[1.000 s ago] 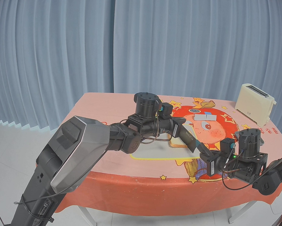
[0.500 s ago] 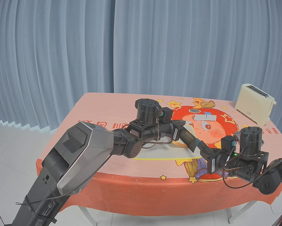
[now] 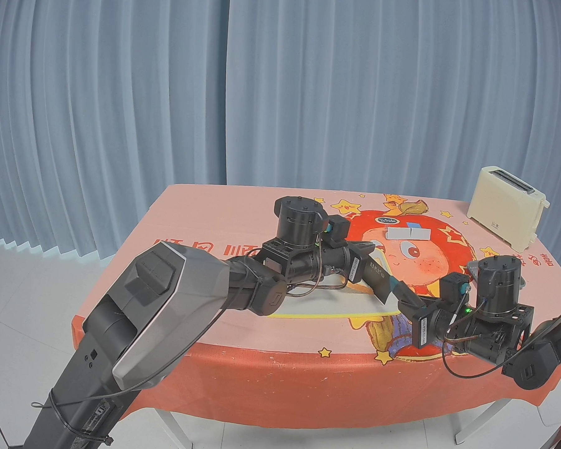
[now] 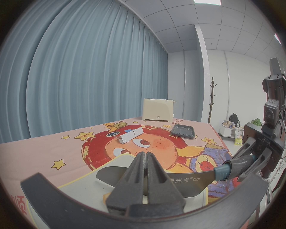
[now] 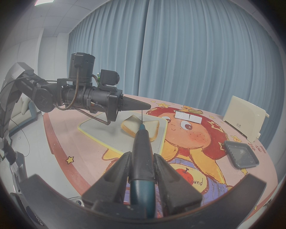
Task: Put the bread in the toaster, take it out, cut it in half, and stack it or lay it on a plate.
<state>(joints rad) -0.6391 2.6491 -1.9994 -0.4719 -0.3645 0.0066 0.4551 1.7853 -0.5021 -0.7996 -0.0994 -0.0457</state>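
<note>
- Grasps the knife (image 5: 142, 143) by its dark, teal-tipped handle in the right gripper (image 5: 142, 158), with the fingers clamped on both sides of it.
- Stands the blade on edge over the middle of the bread (image 5: 140, 126), its tip toward the left arm.
- Shows the bread as one pale slice with a tan crust, bent up on both sides of the blade, on the white, yellow-rimmed cutting board (image 5: 101, 131).
- Cannot tell whether the slice is cut through.
- Holds the left gripper (image 4: 145, 155) clenched on nothing, low over the slice and on top of the blade's spine; contact with the bread unclear.
- Places the cream toaster (image 3: 508, 206) at the far right corner of the desk (image 3: 231, 213), well apart from the board.
- Sets the dark plate (image 5: 241, 153) near the toaster.
</note>
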